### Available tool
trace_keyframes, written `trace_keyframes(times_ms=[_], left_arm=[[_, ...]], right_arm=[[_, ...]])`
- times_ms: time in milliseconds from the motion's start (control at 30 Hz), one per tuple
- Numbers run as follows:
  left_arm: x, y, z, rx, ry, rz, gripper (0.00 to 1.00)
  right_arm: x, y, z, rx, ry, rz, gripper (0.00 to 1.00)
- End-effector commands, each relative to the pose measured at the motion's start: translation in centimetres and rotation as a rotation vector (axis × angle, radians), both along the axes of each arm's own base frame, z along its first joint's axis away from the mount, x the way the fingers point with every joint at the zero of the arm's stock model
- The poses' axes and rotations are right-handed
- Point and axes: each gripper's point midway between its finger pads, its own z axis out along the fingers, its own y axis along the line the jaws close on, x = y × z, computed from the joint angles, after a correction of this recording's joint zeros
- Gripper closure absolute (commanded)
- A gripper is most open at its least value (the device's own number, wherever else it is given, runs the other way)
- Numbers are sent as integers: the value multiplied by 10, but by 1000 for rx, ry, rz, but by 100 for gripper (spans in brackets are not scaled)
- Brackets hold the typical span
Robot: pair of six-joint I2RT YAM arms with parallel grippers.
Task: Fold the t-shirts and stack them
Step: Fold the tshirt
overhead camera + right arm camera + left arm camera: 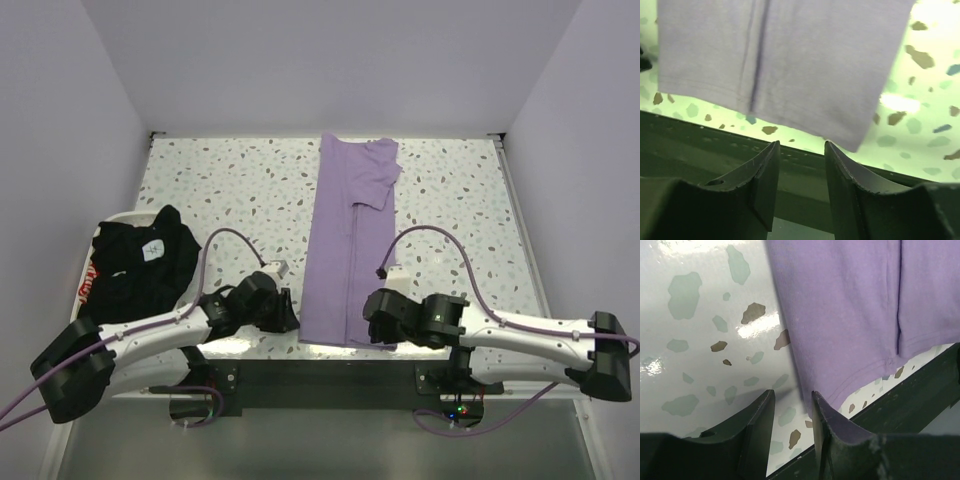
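At the table's near edge, the lavender t-shirt [345,230] lies in a long strip. The left gripper [792,397] and right gripper [802,150], jaws parted and empty, should pinch both hem corners evenly.

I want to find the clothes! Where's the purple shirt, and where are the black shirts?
purple shirt [335,250], top view, middle of its folded body.
black shirts [135,280], top view, middle of the heap.

L gripper [792,399] & R gripper [801,149] low, pointed inward toward each other, jaws apart (narrow gap each)
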Motion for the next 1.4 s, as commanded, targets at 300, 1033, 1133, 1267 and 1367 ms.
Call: trace_keyframes(times_ms=[300,1033,1133,1267,1367], left_arm=[[-8,-16,0,-41,-3,-85,60],[-10,-20,13,-104,-37,-79,51],[-14,-18,0,-74,1,-82,54],[-19,-19,-11,-52,25,-84,57],[-21,-25,-13,-55,26,-89,60]], right_arm=[[7,-61,-30,81,216,-135,58],[-17,-51,-70,199,362,-203,71],[-17,-51,-70,205,360,-207,71],[-17,-51,-72,212,358,-221,72],[-18,-51,-74,215,361,-224,72]])
